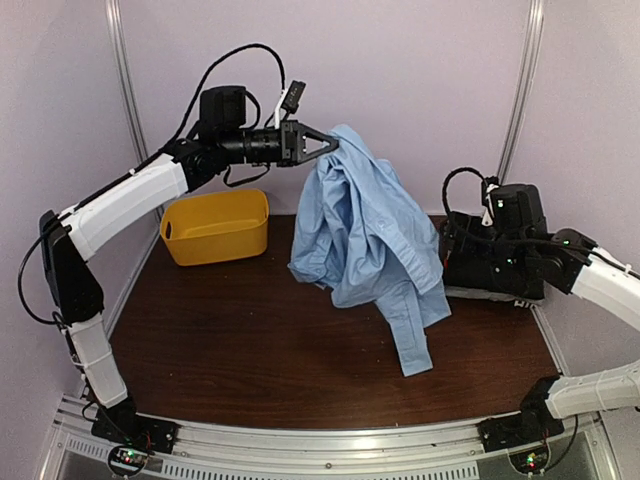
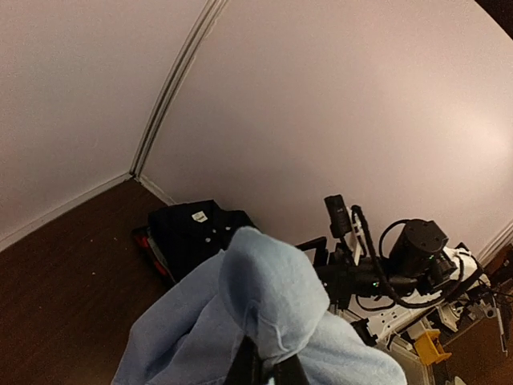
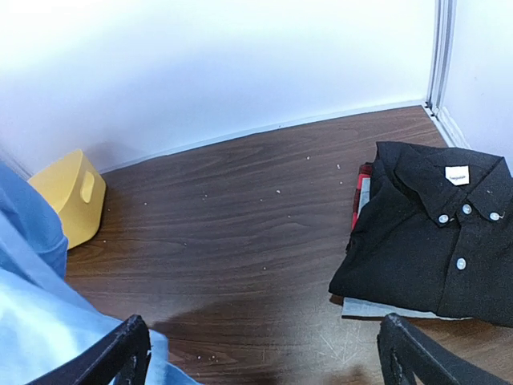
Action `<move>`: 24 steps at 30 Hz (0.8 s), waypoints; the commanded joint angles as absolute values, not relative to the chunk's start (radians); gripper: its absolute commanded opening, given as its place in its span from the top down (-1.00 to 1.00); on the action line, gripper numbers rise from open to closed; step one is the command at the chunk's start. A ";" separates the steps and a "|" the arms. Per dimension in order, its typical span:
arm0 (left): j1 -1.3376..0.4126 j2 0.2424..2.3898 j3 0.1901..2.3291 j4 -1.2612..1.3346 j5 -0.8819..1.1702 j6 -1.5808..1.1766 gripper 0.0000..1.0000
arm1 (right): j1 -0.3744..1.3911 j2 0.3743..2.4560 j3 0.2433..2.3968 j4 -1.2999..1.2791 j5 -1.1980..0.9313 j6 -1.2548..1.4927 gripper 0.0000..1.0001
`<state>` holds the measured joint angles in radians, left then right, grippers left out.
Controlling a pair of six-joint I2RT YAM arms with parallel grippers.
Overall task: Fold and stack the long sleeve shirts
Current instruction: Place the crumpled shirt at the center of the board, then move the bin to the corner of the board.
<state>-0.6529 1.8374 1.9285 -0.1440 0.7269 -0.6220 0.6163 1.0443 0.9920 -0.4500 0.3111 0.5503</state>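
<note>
Noted 1 yellow bin [image 1: 215, 242] rear left | left gripper [image 1: 331, 145] clamped on 1 light blue shirt [image 1: 365, 225], hung over table [image 1: 250, 340] | 1 black shirt [image 3: 433, 241] folded atop 1 pale grey shirt [image 3: 377, 310], right | right gripper [image 3: 264, 361] spread apart, empty.

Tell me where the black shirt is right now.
The black shirt lies folded on pale grey cloth at the right of the right wrist view, near the wall corner, opposite the yellow bin.
</note>
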 commanded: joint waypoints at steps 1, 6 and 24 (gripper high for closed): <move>-0.641 1.832 1.853 -0.166 0.608 -0.530 0.74 | 0.612 1.040 0.974 -0.492 0.339 0.557 -1.00; -0.632 1.813 1.784 -0.297 0.377 -0.407 -0.24 | 0.610 1.076 0.967 -0.467 0.314 0.550 -1.00; -0.372 1.977 1.435 -0.219 0.138 -0.480 -0.54 | 0.611 1.213 0.907 -0.334 0.209 0.543 -1.00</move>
<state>-0.4042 1.9564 1.4525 -0.2855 0.1856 -0.4545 0.6151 1.1957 0.9218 -0.3824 0.2325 0.5484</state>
